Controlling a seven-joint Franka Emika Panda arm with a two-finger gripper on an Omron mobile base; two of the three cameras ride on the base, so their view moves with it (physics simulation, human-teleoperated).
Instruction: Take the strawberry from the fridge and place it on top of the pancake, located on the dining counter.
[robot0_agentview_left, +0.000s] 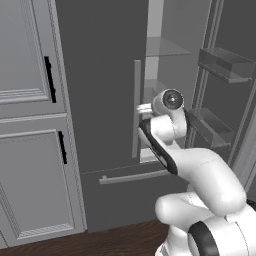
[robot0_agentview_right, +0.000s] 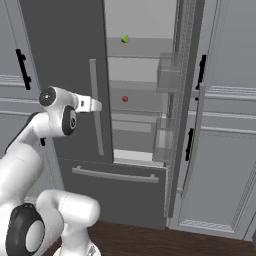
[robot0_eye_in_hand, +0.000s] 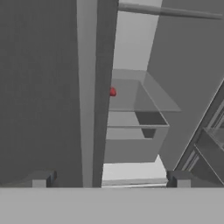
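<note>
Am facing fridge, right door standing open. Strawberry sitting on mid shelf inside, green cone item on shelf above. My gripper hovering before left door handle, cabinets lying to left.

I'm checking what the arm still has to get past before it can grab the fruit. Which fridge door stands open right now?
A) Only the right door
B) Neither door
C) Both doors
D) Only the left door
A: on the fridge the right door is swung out edge-on with its bins showing, the left door is closed, and the strawberry sits on a shelf in the opening.
</note>
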